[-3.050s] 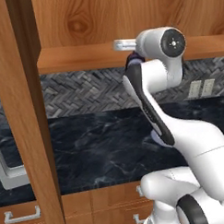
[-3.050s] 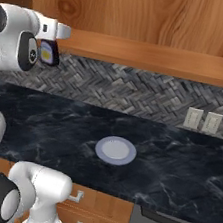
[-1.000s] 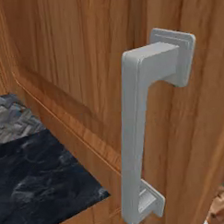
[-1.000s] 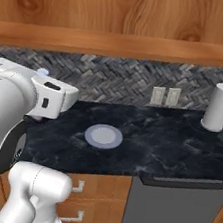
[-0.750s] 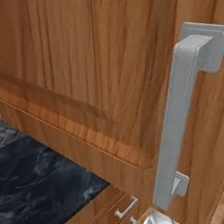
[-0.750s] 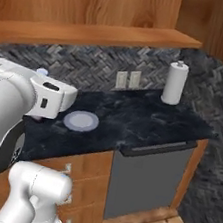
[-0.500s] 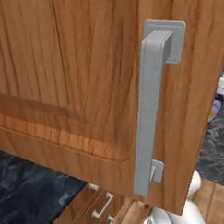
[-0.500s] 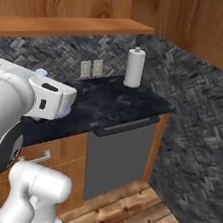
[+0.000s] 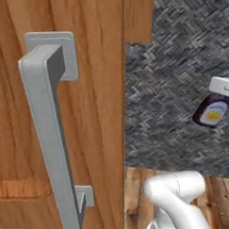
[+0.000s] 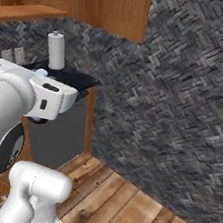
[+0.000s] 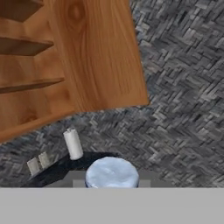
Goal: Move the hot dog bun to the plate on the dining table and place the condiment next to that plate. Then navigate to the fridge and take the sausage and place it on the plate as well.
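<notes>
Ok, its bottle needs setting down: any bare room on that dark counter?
Free: the black marbled counter between the white paper towel roll and its right end. Crowded by the wall: roll, two outlet plates. The blue-capped brown bottle is gripped.

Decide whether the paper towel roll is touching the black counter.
Touching. The right base view shows the paper towel roll standing upright with its base set directly on the black counter, and no gap shows beneath it.
</notes>
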Robot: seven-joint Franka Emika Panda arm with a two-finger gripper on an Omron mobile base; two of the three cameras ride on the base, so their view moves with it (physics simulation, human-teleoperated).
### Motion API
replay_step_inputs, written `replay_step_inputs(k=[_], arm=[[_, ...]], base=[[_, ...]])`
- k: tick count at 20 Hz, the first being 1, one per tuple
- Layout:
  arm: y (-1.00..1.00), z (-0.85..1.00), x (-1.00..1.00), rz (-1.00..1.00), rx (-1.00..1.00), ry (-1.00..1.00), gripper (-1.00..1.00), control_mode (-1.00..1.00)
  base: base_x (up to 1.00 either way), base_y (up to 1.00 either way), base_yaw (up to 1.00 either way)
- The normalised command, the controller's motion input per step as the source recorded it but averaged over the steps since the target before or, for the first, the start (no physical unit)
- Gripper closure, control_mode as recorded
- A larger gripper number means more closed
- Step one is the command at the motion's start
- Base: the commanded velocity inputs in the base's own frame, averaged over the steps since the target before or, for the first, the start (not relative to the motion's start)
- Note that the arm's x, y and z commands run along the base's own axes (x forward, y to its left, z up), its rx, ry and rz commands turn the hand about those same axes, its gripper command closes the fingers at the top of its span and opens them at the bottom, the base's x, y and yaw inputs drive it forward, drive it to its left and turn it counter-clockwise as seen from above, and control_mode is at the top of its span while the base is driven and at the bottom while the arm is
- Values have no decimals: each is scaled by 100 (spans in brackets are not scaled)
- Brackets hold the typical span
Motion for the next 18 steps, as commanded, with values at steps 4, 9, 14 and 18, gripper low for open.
replay_step_inputs(k=[4,9,14,18], arm=[[0,0,0,0,0,0,100,100],[0,0,0,0,0,0,100,100],[0,0,0,0,0,0,100,100],[0,0,0,0,0,0,100,100]], base=[[-7,-31,-80],[0,-29,-86],[1,-22,-91],[12,-18,-91]])
